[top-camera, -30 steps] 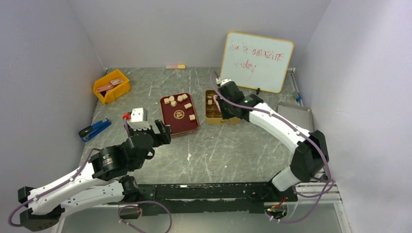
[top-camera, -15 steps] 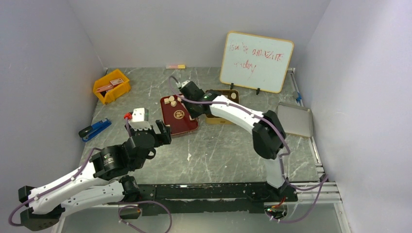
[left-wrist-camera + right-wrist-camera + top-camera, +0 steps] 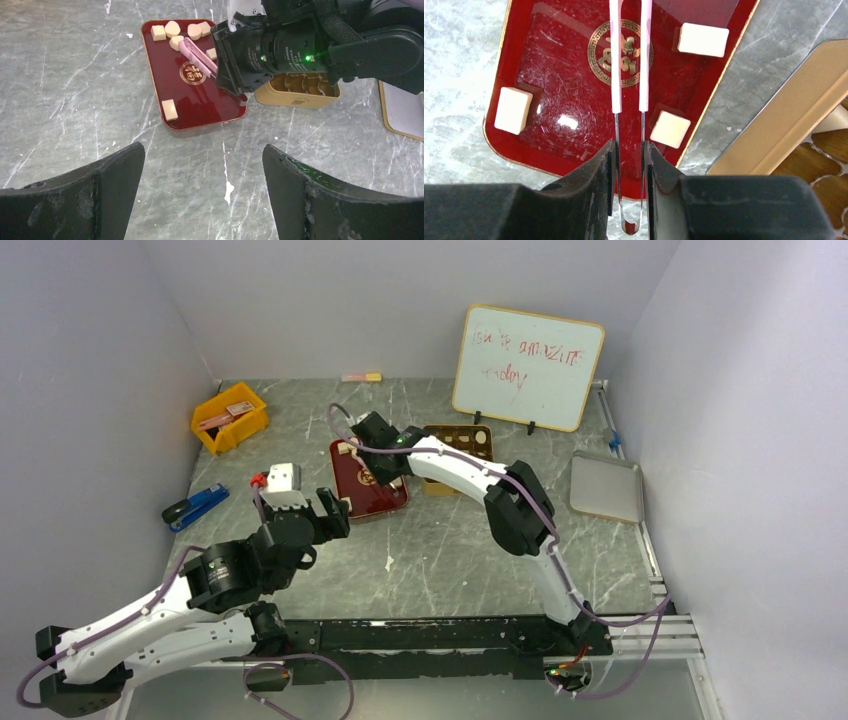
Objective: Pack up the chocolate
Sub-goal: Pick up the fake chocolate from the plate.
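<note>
Several pale tan pieces of chocolate (image 3: 169, 109) lie on a dark red tray (image 3: 200, 100), most of them at its far end (image 3: 158, 32). My right gripper (image 3: 630, 150) is shut on pink-tipped metal tongs (image 3: 616, 75). Their open tips reach past the tray's gold emblem, between the chocolate pieces (image 3: 669, 129) and touching none. From above, the right gripper (image 3: 365, 440) hangs over the tray (image 3: 372, 495), left of the gold tin (image 3: 465, 440). The left gripper (image 3: 204, 150) stands wide open and empty over bare table, short of the tray's near edge.
The gold tin (image 3: 300, 92) with moulded cells sits right of the tray. A grey flat lid (image 3: 606, 488) lies far right, a whiteboard (image 3: 528, 365) at the back. On the left are a yellow bin (image 3: 230, 418) and a blue stapler (image 3: 195, 505).
The right arm has swung left with the tongs, from over the gold tin to over the red tray. The left arm has stayed put.
</note>
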Tool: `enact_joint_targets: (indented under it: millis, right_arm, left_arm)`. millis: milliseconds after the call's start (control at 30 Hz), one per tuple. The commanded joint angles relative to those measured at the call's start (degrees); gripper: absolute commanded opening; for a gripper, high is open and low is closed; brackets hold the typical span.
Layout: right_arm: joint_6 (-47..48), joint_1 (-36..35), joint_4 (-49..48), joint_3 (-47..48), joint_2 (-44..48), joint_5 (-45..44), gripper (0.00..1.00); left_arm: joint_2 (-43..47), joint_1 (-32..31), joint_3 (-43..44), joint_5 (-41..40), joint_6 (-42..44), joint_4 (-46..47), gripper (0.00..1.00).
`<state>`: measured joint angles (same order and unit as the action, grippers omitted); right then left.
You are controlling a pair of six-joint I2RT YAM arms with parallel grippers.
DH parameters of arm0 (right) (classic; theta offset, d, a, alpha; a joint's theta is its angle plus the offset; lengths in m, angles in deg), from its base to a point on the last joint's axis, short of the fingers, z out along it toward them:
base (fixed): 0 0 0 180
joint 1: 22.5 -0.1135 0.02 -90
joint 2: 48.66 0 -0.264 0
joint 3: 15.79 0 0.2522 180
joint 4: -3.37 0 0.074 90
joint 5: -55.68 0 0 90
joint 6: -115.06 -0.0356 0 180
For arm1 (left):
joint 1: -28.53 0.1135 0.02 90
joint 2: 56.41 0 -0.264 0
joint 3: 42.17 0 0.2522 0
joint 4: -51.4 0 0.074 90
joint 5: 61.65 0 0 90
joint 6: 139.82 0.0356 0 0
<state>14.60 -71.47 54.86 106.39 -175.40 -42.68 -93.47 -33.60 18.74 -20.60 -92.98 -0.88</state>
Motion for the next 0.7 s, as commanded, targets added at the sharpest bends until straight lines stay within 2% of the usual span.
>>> enact_joint_targets:
  millis: [0,367,667]
  right_arm:
    - [0.59,-0.24,-0.33,4.04,-1.13,0.28,0.28]
    - [0.81,-0.24,-0.65,4.23,-3.15,0.08,0.38]
    - [0.94,-0.25,-0.20,6.91,-5.88,-0.08,0.39]
  left_arm:
    - [0.32,-0.27,1.38,-1.03,-0.27,0.45,0.92]
    - [0.01,-0.27,0.92,-0.89,-0.26,0.99,0.92]
    - [0.12,-0.27,0.92,-1.02,-0.10,1.02,0.92]
